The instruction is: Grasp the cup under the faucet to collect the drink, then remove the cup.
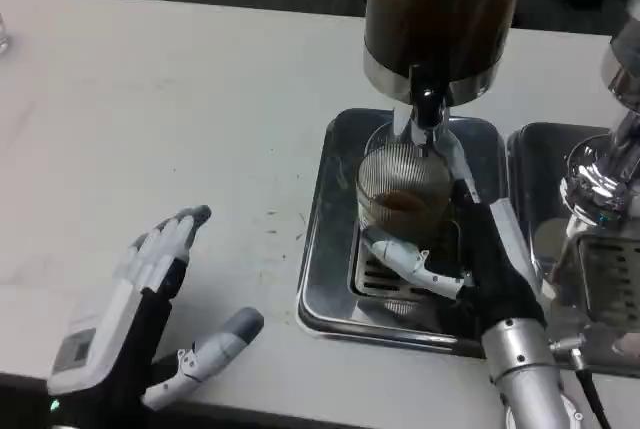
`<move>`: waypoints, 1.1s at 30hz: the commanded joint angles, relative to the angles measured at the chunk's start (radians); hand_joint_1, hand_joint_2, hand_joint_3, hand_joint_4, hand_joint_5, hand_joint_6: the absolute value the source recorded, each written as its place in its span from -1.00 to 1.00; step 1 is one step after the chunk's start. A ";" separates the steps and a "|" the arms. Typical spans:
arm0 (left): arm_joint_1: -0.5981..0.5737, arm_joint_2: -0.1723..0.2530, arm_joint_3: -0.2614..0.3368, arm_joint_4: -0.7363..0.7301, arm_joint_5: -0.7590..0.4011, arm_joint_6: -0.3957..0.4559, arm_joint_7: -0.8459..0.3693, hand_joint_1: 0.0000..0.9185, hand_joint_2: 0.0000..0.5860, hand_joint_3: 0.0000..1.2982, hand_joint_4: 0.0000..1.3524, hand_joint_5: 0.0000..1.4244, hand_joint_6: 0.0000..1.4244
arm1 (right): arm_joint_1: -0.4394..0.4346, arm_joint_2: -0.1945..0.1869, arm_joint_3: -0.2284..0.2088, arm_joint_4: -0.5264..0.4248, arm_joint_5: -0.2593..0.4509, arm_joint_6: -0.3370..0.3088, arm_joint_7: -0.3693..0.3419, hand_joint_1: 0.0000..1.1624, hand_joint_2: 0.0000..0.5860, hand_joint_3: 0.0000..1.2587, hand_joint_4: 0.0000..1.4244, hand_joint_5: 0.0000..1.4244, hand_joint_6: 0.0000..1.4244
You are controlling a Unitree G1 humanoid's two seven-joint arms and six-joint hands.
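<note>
The white table (150, 119) carries a dark drink dispenser (443, 9) at its far edge, a chrome band round its base and a black faucet (428, 109) pointing down from the front. Below it lies a steel drip tray (325, 249) with a slotted grate (385, 284) in the middle. A second tray (525, 164) and a chrome machine (610, 179) stand just beside it toward the right edge. The ribbed glass cup (403, 194) stands on the first tray directly under the faucet, with brown drink low inside it. The right hand (470, 249) reaches in from the near edge to the cup, its fingers (410, 261) open round the near and right sides. The left hand (150, 319) hovers near the table's near edge, well apart from the tray, holding nothing, its fingers (175, 234) spread apart. No writing can be read on anything.
</note>
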 commanded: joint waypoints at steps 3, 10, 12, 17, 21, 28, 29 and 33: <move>0.017 0.014 -0.010 -0.022 -0.015 0.021 0.005 -1.00 -0.47 -0.95 -1.00 -0.99 -1.00 | -0.010 0.031 -0.004 0.047 0.009 0.010 -0.042 0.50 -0.37 -0.92 -0.76 -0.81 -0.79; 0.030 0.012 -0.005 -0.021 -0.038 0.028 0.003 -1.00 -0.47 -0.95 -1.00 -0.99 -1.00 | -0.017 0.049 -0.002 0.072 0.015 0.015 -0.060 0.59 -0.35 -0.68 -0.59 -0.65 -0.68; 0.035 0.012 -0.003 -0.022 -0.044 0.030 0.003 -1.00 -0.46 -0.95 -1.00 -0.99 -1.00 | -0.019 0.052 0.001 0.082 0.017 0.012 -0.057 0.60 -0.35 -0.64 -0.56 -0.62 -0.66; 0.044 0.011 -0.004 -0.028 -0.053 0.036 0.003 -1.00 -0.47 -0.95 -1.00 -0.99 -1.00 | -0.022 0.053 0.007 0.099 0.019 0.002 -0.048 0.61 -0.34 -0.56 -0.53 -0.58 -0.64; 0.049 0.013 -0.007 -0.032 -0.057 0.040 0.001 -1.00 -0.47 -0.95 -1.00 -0.99 -1.00 | -0.021 0.057 0.012 0.107 0.018 -0.009 -0.049 0.66 -0.36 -0.49 -0.47 -0.54 -0.60; 0.058 0.014 -0.013 -0.045 -0.053 0.045 -0.004 -1.00 -0.46 -0.94 -1.00 -0.99 -1.00 | -0.037 0.066 0.000 0.133 0.020 -0.031 -0.084 0.76 -0.30 -0.28 -0.33 -0.36 -0.47; 0.059 0.014 -0.013 -0.045 -0.054 0.045 -0.004 -1.00 -0.46 -0.94 -1.00 -0.99 -1.00 | -0.039 0.067 -0.001 0.135 0.019 -0.034 -0.090 0.77 -0.32 -0.25 -0.31 -0.33 -0.45; 0.061 0.015 -0.013 -0.046 -0.056 0.045 -0.006 -1.00 -0.46 -0.93 -1.00 -0.99 -1.00 | -0.041 0.074 -0.011 0.142 0.025 -0.039 -0.109 0.82 -0.35 -0.17 -0.26 -0.28 -0.40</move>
